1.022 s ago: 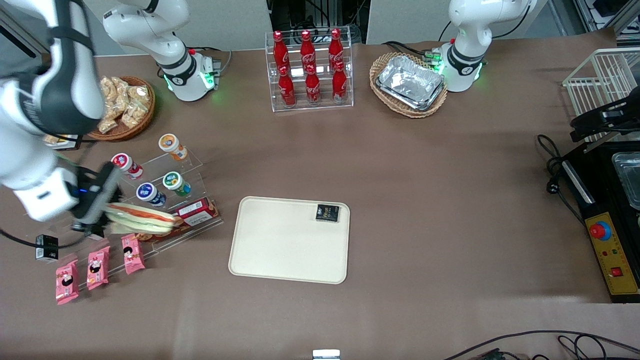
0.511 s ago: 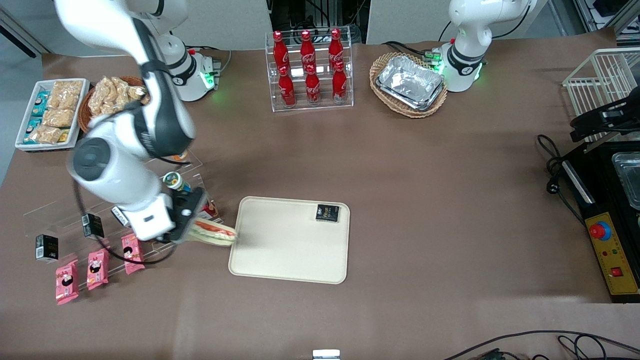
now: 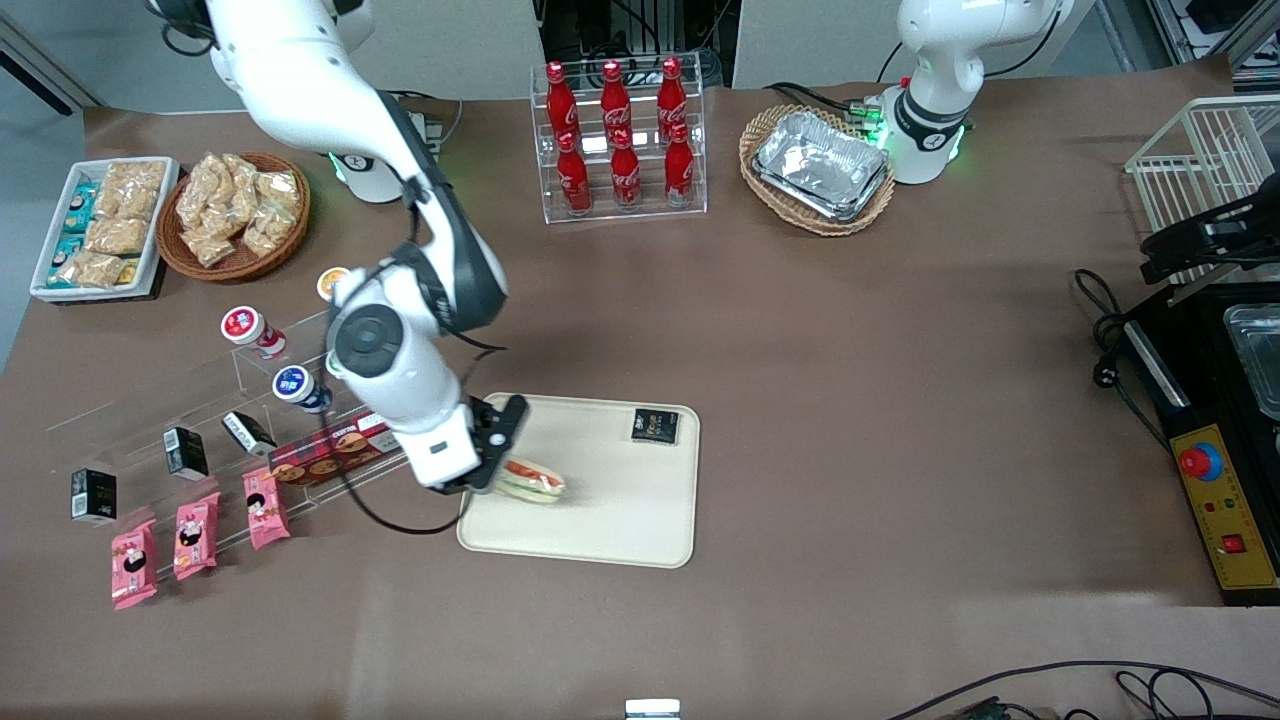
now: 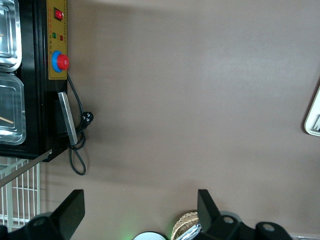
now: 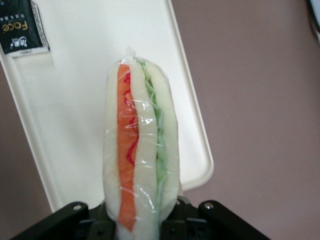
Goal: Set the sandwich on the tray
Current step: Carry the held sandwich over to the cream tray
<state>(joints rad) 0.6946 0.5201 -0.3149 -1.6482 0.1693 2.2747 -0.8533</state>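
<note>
So the right arm's black two-finger gripper (image 3: 497, 468) is over the working-arm edge of the big flat cream plastic tray with rounded corners (image 3: 600, 530), fingers clamped on one end of the long roll-shaped sandwich in clear wrap (image 3: 532, 482). The sandwich sticks out from the gripper over the tray's floor; from the wrist camera you see its pale bread with a red stripe and a green stripe (image 5: 141, 170), tray underneath. Can't tell if it's touching the tray or just above it.

Only other thing in the tray is a small black square packet (image 3: 655, 426), farther from the front camera than the gripper and well apart from the sandwich, toward the parked arm's side. Nothing sits between the two.

Just beside the gripper, toward the working arm's end, there's a clear acrylic stepped rack (image 3: 230, 400) with a long red biscuit box (image 3: 335, 450), small black boxes (image 3: 186, 452) and round-capped little bottles (image 3: 297, 388). Three pink snack packets (image 3: 192, 527) lie on the rack's front step. Farther from the camera: a wicker basket of bagged snacks (image 3: 236, 215) and a clear stand of red cola bottles (image 3: 620, 140).
</note>
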